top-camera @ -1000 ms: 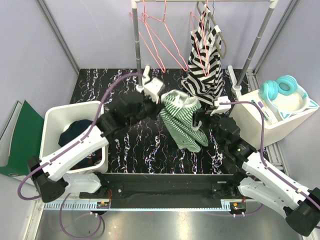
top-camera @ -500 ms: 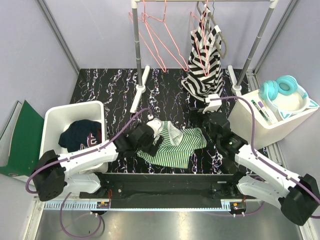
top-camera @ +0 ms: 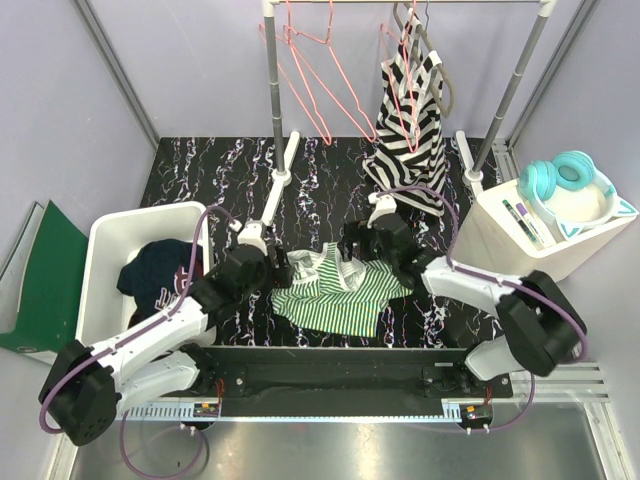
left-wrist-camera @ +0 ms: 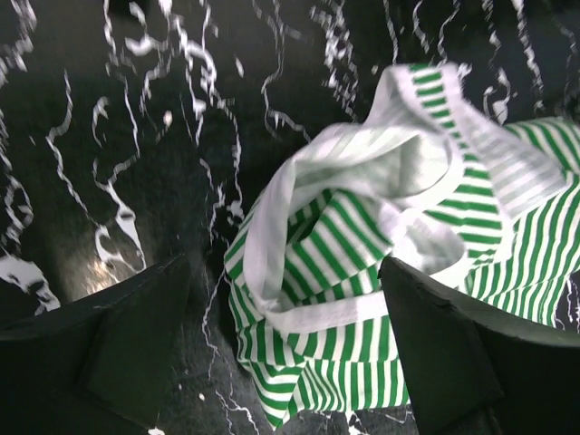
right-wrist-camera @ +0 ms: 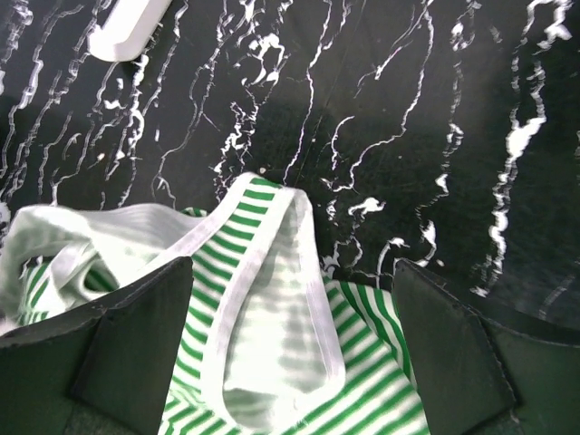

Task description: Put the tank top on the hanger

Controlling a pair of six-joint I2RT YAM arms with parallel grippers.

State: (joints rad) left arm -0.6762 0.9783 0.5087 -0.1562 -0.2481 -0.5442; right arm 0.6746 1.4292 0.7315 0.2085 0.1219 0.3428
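The tank top (top-camera: 335,298) lies crumpled on the dark marbled table (top-camera: 200,170), between my two pincers and well apart from the hanger (top-camera: 325,95), which hangs among other pink ones on the rail (top-camera: 450,3) at the back. My left gripper (left-wrist-camera: 283,272) hovers wide and empty over a bunched, white-trimmed fold. My right gripper (right-wrist-camera: 292,272) is just as wide over a strap loop, holding nothing. I judge the step is best done by pinching each shoulder strap on its trim, not the loose body, so the neck spreads open. I cannot tell neck from armhole in this heap, the hem is buried under folds, and the hanger's hook is lost at the top edge.
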